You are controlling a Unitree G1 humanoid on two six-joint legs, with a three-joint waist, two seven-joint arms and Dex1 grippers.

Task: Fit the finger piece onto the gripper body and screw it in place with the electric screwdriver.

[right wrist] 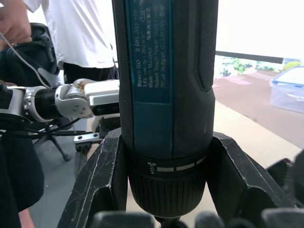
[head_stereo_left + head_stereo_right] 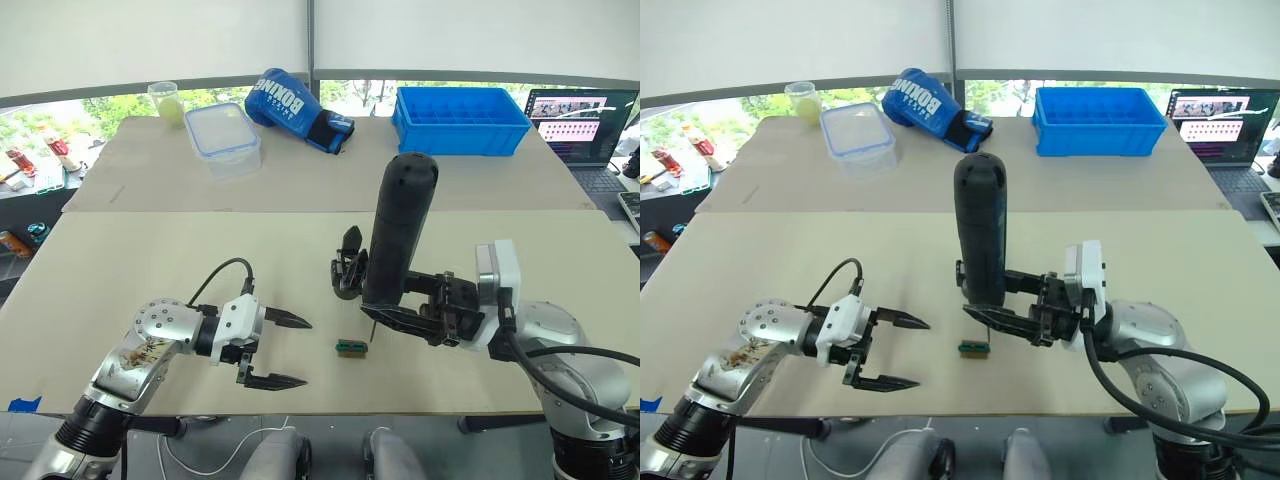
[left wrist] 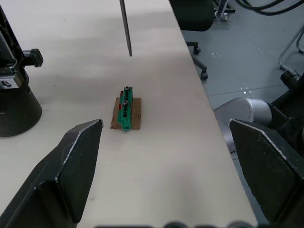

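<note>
The electric screwdriver (image 2: 400,230) stands nearly upright over the table (image 2: 150,270), handle end up and leaning slightly away from the robot, its thin silver bit pointing down. The right tool (image 2: 400,318) is pinched on its lower collar, one finger on each side. The bit tip hangs above the table, just right of the small green-and-black block (image 2: 351,347), not touching it. The gripper body (image 2: 348,265) sits on the table right behind the screwdriver, on its left side, partly hidden by the handle. The left tool (image 2: 285,350) hovers left of the block, fingers spread wide and empty, pointing toward it. Beyond the screwdriver lie a blue bin (image 2: 460,120), a boxing glove (image 2: 295,108) and a clear lidded container (image 2: 225,135).
</note>
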